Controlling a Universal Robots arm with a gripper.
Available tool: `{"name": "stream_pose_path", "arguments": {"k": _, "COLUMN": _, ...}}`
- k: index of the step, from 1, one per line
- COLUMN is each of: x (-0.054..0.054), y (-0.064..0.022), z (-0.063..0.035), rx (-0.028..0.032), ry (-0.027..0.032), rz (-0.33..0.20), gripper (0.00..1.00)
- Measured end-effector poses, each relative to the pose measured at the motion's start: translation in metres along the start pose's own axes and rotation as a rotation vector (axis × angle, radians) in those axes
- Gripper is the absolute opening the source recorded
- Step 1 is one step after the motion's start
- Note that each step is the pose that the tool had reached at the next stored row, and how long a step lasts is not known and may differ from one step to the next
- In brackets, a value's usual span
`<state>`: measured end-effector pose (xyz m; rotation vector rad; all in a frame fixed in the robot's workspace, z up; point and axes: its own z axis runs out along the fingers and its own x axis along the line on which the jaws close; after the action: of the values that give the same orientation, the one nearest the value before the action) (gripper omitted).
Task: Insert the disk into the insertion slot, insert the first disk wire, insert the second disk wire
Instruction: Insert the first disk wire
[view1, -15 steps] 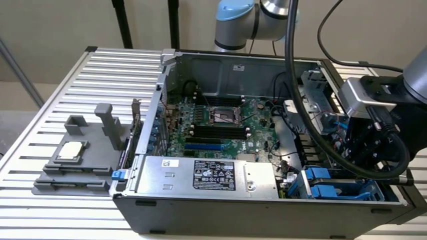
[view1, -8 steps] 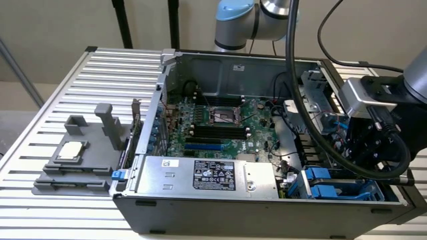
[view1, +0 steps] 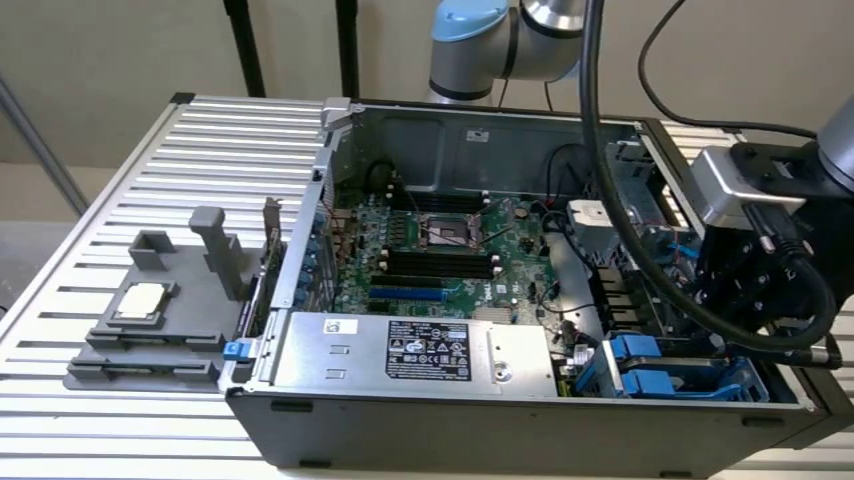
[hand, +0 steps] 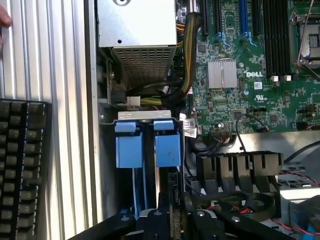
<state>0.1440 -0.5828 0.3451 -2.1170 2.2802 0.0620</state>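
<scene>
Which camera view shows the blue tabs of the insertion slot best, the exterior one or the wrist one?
The wrist view: the insertion slot shows its two blue tabs from straight above, close and unobstructed. In the exterior view the insertion slot sits at the case's corner on that view's right, seen at an angle, partly behind the black cable.

keyboard (hand: 22, 170): cut by frame edge | gripper (hand: 172, 222): jaws' tips hidden
</scene>
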Motion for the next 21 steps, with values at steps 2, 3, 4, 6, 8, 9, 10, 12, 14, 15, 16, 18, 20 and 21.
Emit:
{"name": "stream_pose_path", "arguments": {"k": 2, "x": 0.0, "y": 0.0001, "z": -0.0086, "rx": 0.0, "ry": -0.0003, "rz": 0.0, "gripper": 0.24}}
{"name": "stream_pose_path", "arguments": {"k": 3, "x": 0.0, "y": 0.0001, "z": -0.0133, "rx": 0.0, "ry": 0.0, "rz": 0.0, "gripper": 0.24}}
{"name": "stream_pose_path", "arguments": {"k": 4, "x": -0.001, "y": 0.0002, "z": -0.0177, "rx": -0.0001, "ry": -0.0002, "rz": 0.0, "gripper": 0.24}}
{"name": "stream_pose_path", "arguments": {"k": 6, "x": -0.001, "y": 0.0003, "z": -0.0269, "rx": -0.0001, "ry": 0.0, "rz": 0.0, "gripper": 0.24}}
{"name": "stream_pose_path", "arguments": {"k": 8, "x": -0.001, "y": 0.0004, "z": -0.0361, "rx": -0.0001, "ry": 0.0, "rz": 0.0, "gripper": 0.24}}
{"name": "stream_pose_path", "arguments": {"k": 9, "x": -0.002, "y": 0.0004, "z": -0.0408, "rx": -0.0001, "ry": 0.0, "rz": 0.0, "gripper": 0.24}}
{"name": "stream_pose_path", "arguments": {"k": 10, "x": -0.002, "y": 0.0004, "z": -0.0449, "rx": -0.0001, "ry": -0.0002, "rz": 0.0, "gripper": 0.24}}
{"name": "stream_pose_path", "arguments": {"k": 12, "x": -0.002, "y": 0.0007, "z": -0.053, "rx": -0.0001, "ry": 0.0, "rz": 0.0, "gripper": 0.24}}
{"name": "stream_pose_path", "arguments": {"k": 14, "x": -0.002, "y": 0.0032, "z": -0.055, "rx": -0.0001, "ry": -0.0002, "rz": 0.0, "gripper": 0.24}}
{"name": "stream_pose_path", "arguments": {"k": 15, "x": -0.002, "y": 0.0059, "z": -0.0549, "rx": 0.0002, "ry": -0.0004, "rz": 0.0, "gripper": 0.24}}
{"name": "stream_pose_path", "arguments": {"k": 16, "x": -0.001, "y": 0.0098, "z": -0.055, "rx": 0.0007, "ry": -0.0002, "rz": 0.0, "gripper": 0.24}}
{"name": "stream_pose_path", "arguments": {"k": 18, "x": 0.0, "y": 0.0177, "z": -0.055, "rx": 0.0017, "ry": -0.0003, "rz": -0.001, "gripper": 0.24}}
{"name": "stream_pose_path", "arguments": {"k": 20, "x": 0.0, "y": 0.0243, "z": -0.055, "rx": 0.0031, "ry": -0.0005, "rz": -0.001, "gripper": 0.24}}
{"name": "stream_pose_path", "arguments": {"k": 21, "x": 0.0, "y": 0.0262, "z": -0.0549, "rx": 0.0041, "ry": -0.0007, "rz": -0.001, "gripper": 0.24}}
